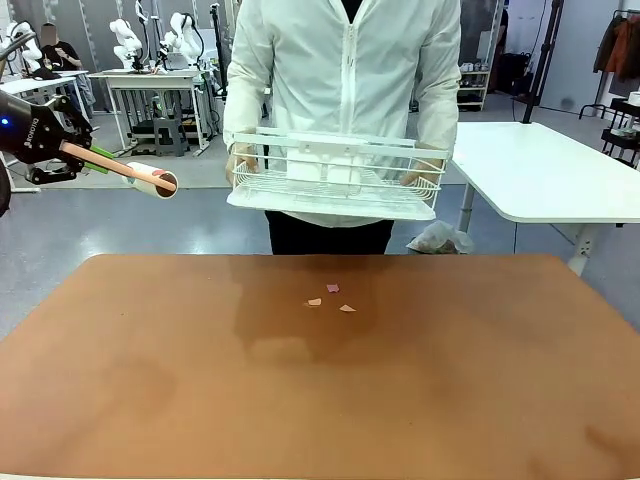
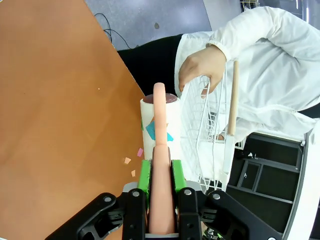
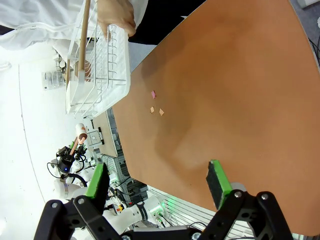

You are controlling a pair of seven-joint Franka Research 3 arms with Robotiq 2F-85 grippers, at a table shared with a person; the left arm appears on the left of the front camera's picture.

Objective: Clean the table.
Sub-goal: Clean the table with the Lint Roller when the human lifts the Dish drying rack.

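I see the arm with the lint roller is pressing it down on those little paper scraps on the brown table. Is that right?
Not pressing. The left gripper does hold the lint roller, but the front view shows it up in the air off to the left, well apart from the paper scraps lying on the table.
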